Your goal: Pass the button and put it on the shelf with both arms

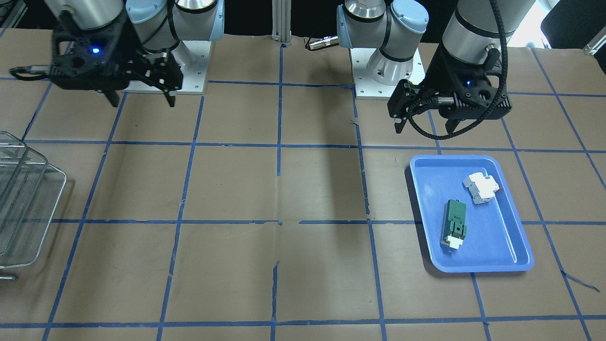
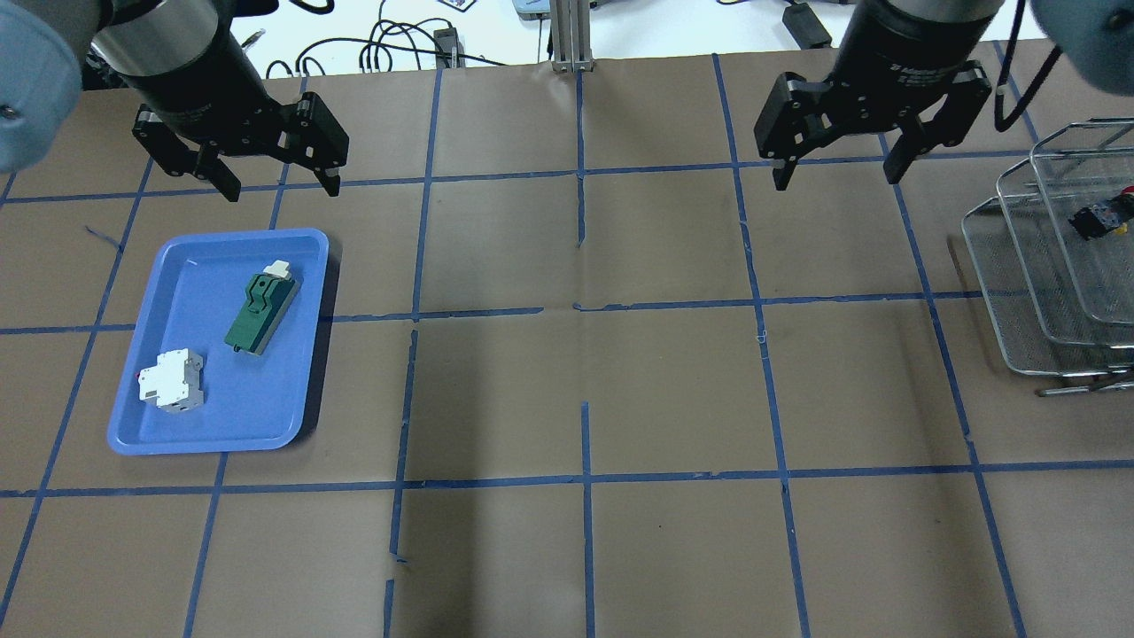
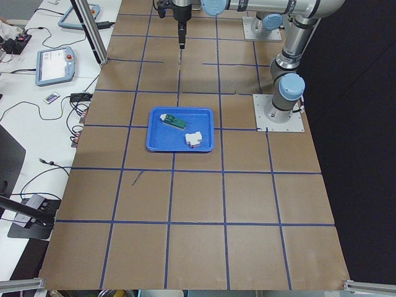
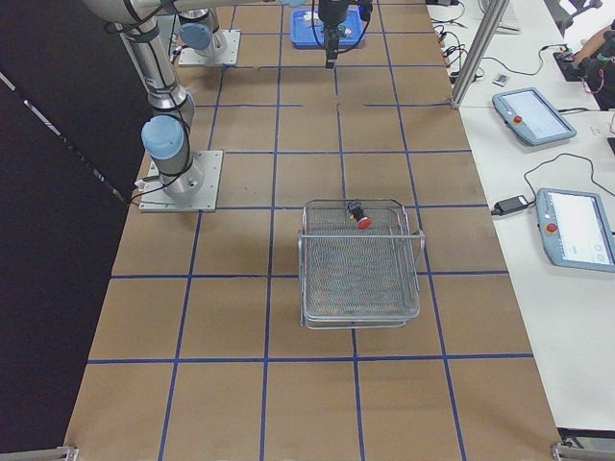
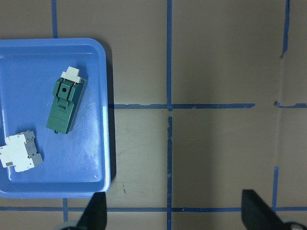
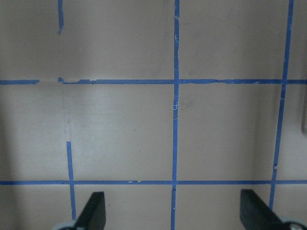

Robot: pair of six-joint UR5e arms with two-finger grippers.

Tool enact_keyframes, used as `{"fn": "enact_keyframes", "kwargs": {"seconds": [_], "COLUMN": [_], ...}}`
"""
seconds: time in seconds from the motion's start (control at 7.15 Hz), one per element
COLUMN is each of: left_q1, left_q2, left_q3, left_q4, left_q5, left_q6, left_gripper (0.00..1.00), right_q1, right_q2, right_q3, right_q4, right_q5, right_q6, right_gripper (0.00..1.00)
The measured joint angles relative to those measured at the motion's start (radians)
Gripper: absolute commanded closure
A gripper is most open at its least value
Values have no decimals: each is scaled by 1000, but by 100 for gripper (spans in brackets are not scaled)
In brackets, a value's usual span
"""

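The button [image 2: 1099, 217], red cap on a black body, lies in an upper tier of the wire-mesh shelf [image 2: 1028, 301] at the table's right end. It also shows in the exterior right view [image 4: 357, 213], inside the shelf [image 4: 360, 279]. The shelf's edge shows in the front view [image 1: 28, 203]. My right gripper [image 2: 835, 177] is open and empty, held above the table to the left of the shelf. My left gripper [image 2: 283, 188] is open and empty, held above the table to the right of the blue tray. Each wrist view shows open fingertips [image 5: 93, 213] [image 6: 93, 211] with nothing between them.
A blue plastic tray [image 2: 266, 390] on the left side holds a green rectangular block [image 2: 261, 306] and a white breaker-like module [image 2: 173, 381]. Brown paper with blue tape lines covers the table. Both arm bases [image 1: 388, 71] stand at the robot's edge.
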Motion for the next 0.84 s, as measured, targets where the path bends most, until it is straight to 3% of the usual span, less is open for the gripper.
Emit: {"fn": "enact_keyframes", "kwargs": {"seconds": [0.42, 0.84], "left_q1": [-1, -1], "left_q2": [-1, -1], "left_q3": [3, 2], "left_q4": [0, 0], "left_q5": [3, 3], "left_q6": [32, 34], "left_gripper": [0, 0], "right_q1": [29, 30], "right_q2": [7, 4], "right_q3": [-6, 8], "right_q4": [-16, -130], "right_q5": [-33, -21], "right_q6": [40, 8], "right_gripper": [0, 0]}}
